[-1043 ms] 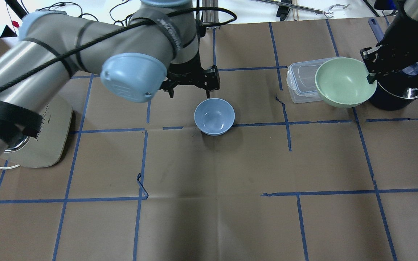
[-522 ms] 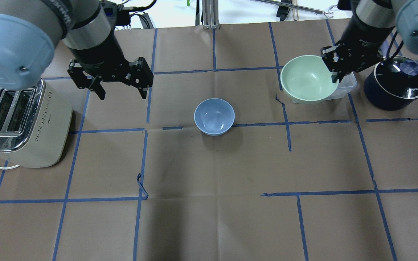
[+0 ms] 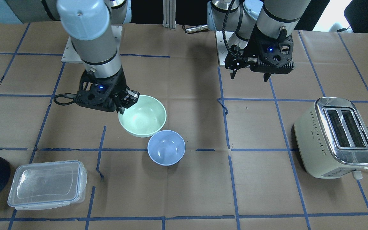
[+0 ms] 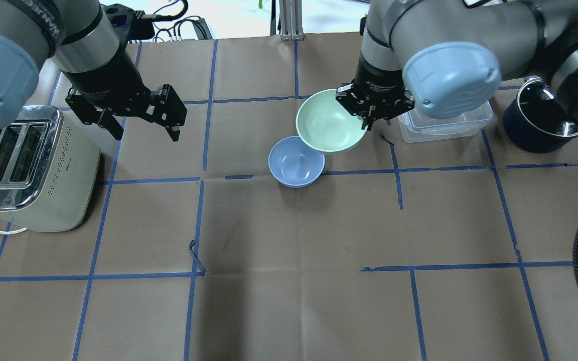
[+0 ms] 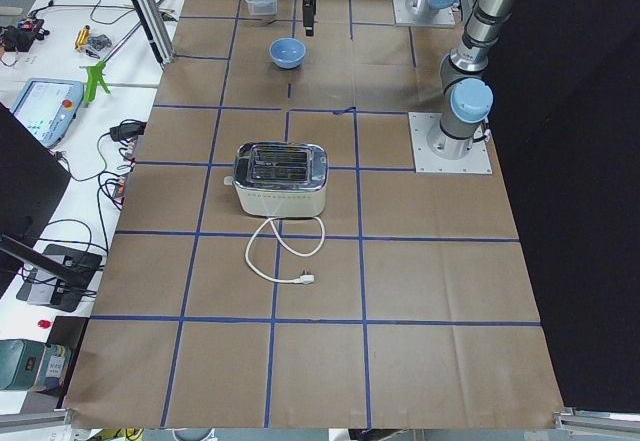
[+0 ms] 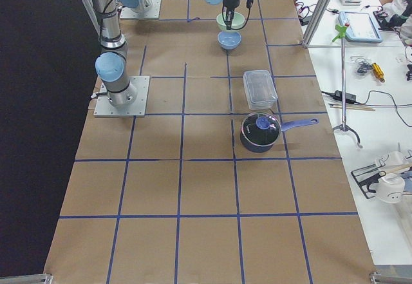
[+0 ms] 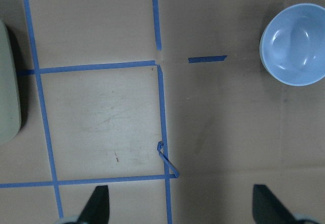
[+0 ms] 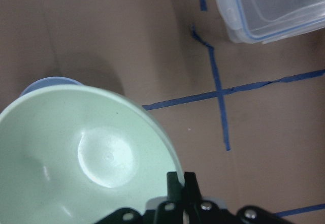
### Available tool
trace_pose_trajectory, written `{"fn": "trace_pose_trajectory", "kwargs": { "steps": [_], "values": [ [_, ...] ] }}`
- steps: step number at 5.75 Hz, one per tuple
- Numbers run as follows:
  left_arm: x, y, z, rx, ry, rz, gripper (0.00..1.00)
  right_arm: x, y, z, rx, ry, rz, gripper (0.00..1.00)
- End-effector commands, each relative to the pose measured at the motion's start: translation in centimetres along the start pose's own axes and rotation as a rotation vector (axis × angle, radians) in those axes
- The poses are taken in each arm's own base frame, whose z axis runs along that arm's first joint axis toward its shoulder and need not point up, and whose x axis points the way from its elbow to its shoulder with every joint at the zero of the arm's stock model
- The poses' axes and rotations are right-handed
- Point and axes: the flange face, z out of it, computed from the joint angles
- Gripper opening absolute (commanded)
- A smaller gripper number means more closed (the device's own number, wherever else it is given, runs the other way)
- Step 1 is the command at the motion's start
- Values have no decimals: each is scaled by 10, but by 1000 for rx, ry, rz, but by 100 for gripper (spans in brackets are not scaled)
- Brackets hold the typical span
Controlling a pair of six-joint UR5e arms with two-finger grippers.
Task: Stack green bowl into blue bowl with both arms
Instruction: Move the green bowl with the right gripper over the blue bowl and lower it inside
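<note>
My right gripper [image 4: 365,122] is shut on the rim of the green bowl [image 4: 326,124] and holds it in the air, overlapping the far right edge of the blue bowl [image 4: 296,161]. The blue bowl stands empty on the table's middle. In the front-facing view the right gripper [image 3: 123,104] pinches the green bowl [image 3: 143,115] just behind the blue bowl [image 3: 166,147]. The right wrist view shows the green bowl [image 8: 86,155] with the blue bowl [image 8: 48,85] peeking from under it. My left gripper [image 4: 145,128] is open and empty, up in the air left of the bowls; it also shows in the front-facing view [image 3: 249,75].
A cream toaster [image 4: 28,170] stands at the left. A clear lidded container [image 4: 447,120] and a dark blue pot [image 4: 540,125] stand at the right. Blue tape lines cross the brown paper table cover [image 4: 289,281].
My right gripper has carried the green bowl leftward from over the clear container to beside the blue bowl. My left gripper has drawn back to the left, away from the blue bowl.
</note>
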Motion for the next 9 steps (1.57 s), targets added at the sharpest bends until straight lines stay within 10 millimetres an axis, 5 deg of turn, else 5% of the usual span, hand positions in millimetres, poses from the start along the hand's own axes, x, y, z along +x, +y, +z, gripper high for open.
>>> {"fn": "trace_pose_trajectory", "kwargs": {
  "steps": [1,4,6,7,8,9],
  "values": [
    [0,0,0,1,-1,5,98,-41,16,36,-34,18,25,6],
    [0,0,0,1,-1,3,98,-62,-19,126,-49,27,25,7],
    [0,1,0,1,-3,3,98,-61,-17,144,-76,44,22,7],
    [0,1,0,-2,-3,3,98,-60,-15,146,-80,49,22,17],
    [0,2,0,-3,-4,3,98,-60,-16,147,-79,49,8,99],
    [0,2,0,-3,-4,3,98,-61,-19,135,-62,37,16,100]
  ]
}}
